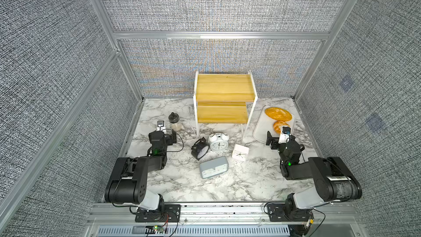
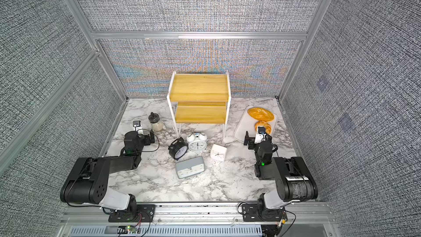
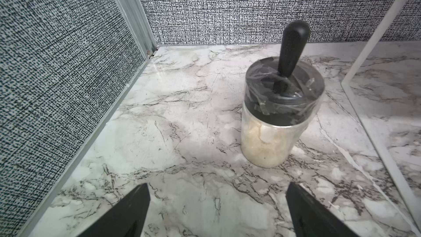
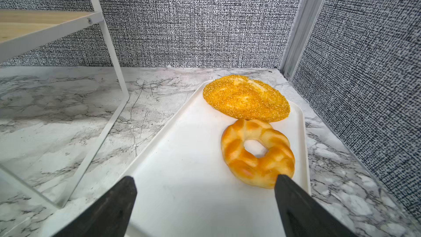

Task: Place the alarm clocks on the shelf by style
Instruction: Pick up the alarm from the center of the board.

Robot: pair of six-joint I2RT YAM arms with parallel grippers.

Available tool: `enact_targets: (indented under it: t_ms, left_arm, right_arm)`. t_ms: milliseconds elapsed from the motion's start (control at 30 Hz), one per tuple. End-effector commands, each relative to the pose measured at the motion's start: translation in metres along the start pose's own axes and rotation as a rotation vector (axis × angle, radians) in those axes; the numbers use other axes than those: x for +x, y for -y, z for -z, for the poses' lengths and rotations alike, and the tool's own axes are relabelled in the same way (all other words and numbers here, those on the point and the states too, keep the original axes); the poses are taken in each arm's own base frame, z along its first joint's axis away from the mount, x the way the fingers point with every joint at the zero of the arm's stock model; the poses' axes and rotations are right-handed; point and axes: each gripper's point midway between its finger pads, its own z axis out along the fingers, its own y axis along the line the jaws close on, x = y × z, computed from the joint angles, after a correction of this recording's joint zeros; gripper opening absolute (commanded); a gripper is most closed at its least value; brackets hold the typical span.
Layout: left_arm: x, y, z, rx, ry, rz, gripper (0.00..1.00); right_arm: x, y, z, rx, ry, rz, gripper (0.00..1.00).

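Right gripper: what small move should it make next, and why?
Probably swing the right gripper toward the small white square clock, the nearest one: it hangs open and empty over the tray, and the shelf is bare.

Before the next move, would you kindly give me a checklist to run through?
1. The left end effector is open and empty: ok.
2. The right end effector is open and empty: ok.
3. Both boards of the shelf are bare: ok.
4. The grey-blue clock and the square white clock are unobstructed from above: ok.
5. The black twin-bell clock is clear of the white twin-bell clock: cannot tell.
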Motion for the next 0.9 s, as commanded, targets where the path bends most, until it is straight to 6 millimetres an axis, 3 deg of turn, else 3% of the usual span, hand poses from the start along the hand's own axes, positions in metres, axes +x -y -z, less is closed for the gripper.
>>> enact_targets:
  t_ms: [0, 733, 867]
  left_arm:
    - [-0.003, -0.001, -0.001, -0.004, 0.005, 0.0, 0.99]
    - [-0.001, -0.001, 0.0, -0.003, 0.004, 0.002, 0.99]
    - [-0.012, -0.004, 0.006, -0.014, 0.015, 0.008, 0.99]
  right_arm:
    - [-0.006, 0.0, -0.002, 0.0, 0.021, -0.001, 0.99]
    - [-0.006, 0.0, -0.001, 0.0, 0.021, -0.001, 0.99]
    - [-0.012, -0.001, -0.005, 0.0, 0.01, 0.0, 0.99]
